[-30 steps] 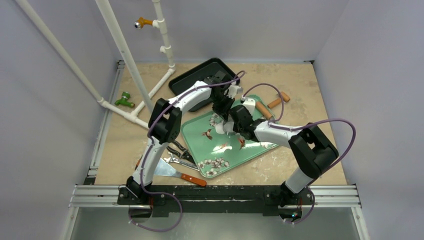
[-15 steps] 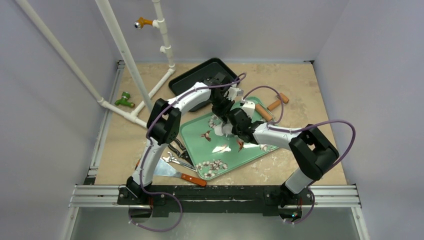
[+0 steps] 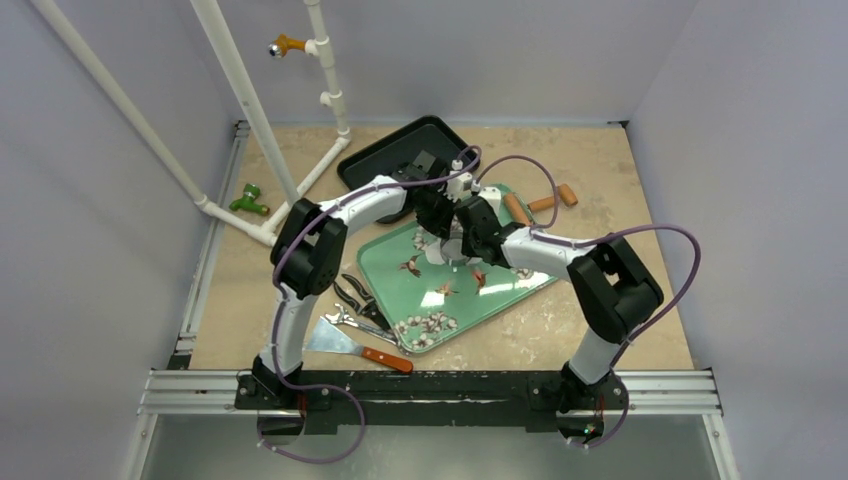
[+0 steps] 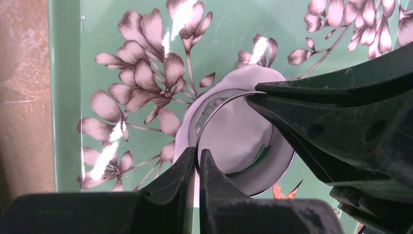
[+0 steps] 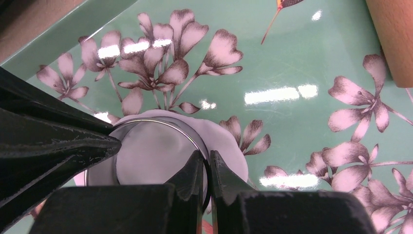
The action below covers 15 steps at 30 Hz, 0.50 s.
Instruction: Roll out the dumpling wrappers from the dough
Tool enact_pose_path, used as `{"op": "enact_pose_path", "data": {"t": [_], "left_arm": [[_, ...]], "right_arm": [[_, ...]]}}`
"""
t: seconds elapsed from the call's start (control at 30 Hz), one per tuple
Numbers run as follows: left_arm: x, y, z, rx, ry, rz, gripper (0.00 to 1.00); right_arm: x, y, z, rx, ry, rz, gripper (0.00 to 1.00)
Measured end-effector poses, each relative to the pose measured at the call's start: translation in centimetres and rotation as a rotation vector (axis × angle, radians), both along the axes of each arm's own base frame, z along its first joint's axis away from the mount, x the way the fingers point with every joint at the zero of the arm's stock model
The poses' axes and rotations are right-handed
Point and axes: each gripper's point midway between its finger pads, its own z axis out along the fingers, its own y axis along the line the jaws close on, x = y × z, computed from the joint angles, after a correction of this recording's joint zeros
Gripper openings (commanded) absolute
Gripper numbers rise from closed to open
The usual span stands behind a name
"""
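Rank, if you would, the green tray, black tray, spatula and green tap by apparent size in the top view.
1. green tray
2. black tray, though the arms partly hide it
3. spatula
4. green tap

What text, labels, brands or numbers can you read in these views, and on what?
None readable.
The tray carries only flower and bird prints, no lettering.
The ring, the dough disc, the left hand and the right hand show no markings.
The spatula in the top view is too small to tell.
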Motion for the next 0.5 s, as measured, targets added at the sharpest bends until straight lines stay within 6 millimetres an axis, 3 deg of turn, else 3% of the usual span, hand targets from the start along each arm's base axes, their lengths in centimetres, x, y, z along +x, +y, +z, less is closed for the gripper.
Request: {"op": "enact_pose_path", "data": {"t": [0.5], "left_arm": [[0.6, 0.7, -0.1, -0.029, -0.022, 0.067, 0.00]], "right_arm": [[1.4, 0.3, 0.0, -0.033, 0.024, 0.044, 0.00]]}}
